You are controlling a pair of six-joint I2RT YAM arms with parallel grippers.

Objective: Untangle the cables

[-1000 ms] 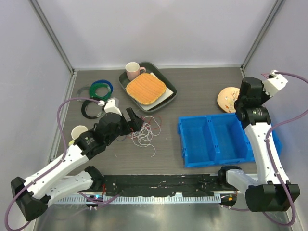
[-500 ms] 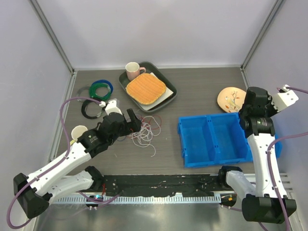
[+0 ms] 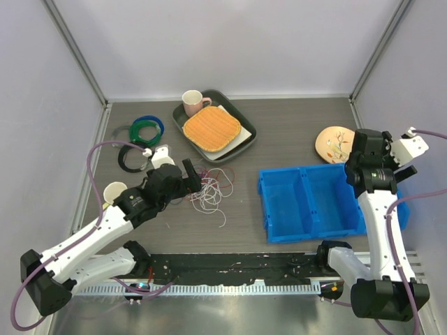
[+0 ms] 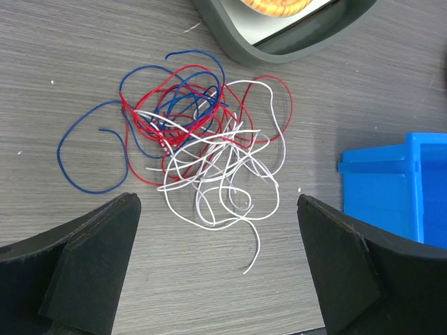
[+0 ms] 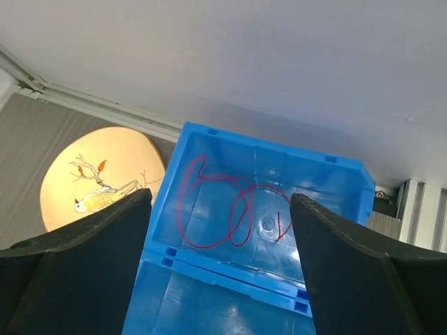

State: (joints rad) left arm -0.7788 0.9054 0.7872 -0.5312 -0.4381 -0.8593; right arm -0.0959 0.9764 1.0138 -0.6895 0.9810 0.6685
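Observation:
A tangle of thin red, white and blue cables (image 3: 209, 187) lies on the table between the tray and the blue bin. In the left wrist view the cables (image 4: 202, 143) sit just ahead of my left gripper (image 4: 216, 204), which hangs open above the table with nothing between its fingers. From above, the left gripper (image 3: 193, 174) is at the tangle's left edge. My right gripper (image 5: 220, 199) stands open over the blue bin (image 5: 230, 136). A single red cable (image 5: 232, 218) lies loose on the floor of the bin's right compartment, apart from both fingers.
A dark tray (image 3: 246, 134) with an orange cloth and a pink mug (image 3: 192, 103) stands at the back. Green, blue and black ring coils (image 3: 147, 128) lie at the left, a white cup (image 3: 114, 192) nearer. A decorated plate (image 3: 332, 143) lies behind the bin (image 3: 307, 169).
My right gripper has gone from shut to open, and the red cable now lies in the bin. The right wrist moved nearer to me, over the bin. The left gripper edged toward the tangle.

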